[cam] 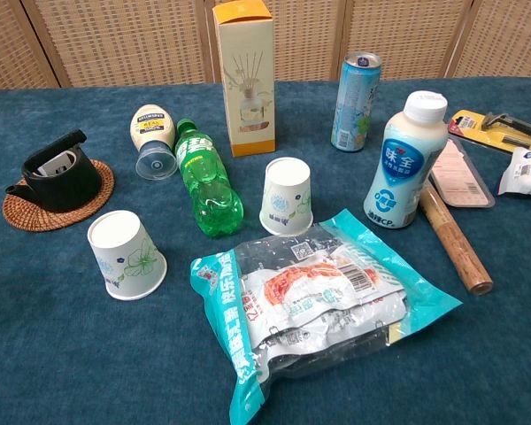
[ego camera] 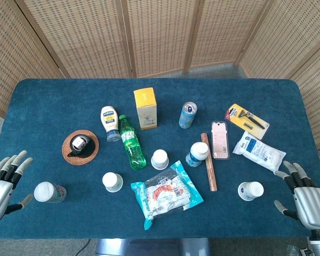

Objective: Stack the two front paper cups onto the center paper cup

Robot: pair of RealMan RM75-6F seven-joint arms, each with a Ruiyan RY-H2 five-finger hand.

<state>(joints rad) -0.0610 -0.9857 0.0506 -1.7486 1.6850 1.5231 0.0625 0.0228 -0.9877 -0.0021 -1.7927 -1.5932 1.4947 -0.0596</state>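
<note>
Cups, upside down on blue table (ego camera: 53, 96): center paper cup (ego camera: 159, 159) just beside green bottle (ego camera: 132, 143), at 12 o'clock from snack bag (ego camera: 167, 193). Left front cup (ego camera: 112, 182) at 9 o'clock of bag; right front cup (ego camera: 250, 190) at 3 o'clock, well apart. Left hand (ego camera: 4, 181) and right hand (ego camera: 305, 197) at table edges, fingers spread, holding nothing.

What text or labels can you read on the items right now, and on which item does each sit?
"味全": white milk bottle.
Mayonnaise bottle: label print too small to read.
Green soda bottle: label unreadable.
Blue can: print blurred.
Snack bag: print and barcode too small.
Yellow box: reed picture, words illegible.
Paper cups: floral pattern only.
</note>
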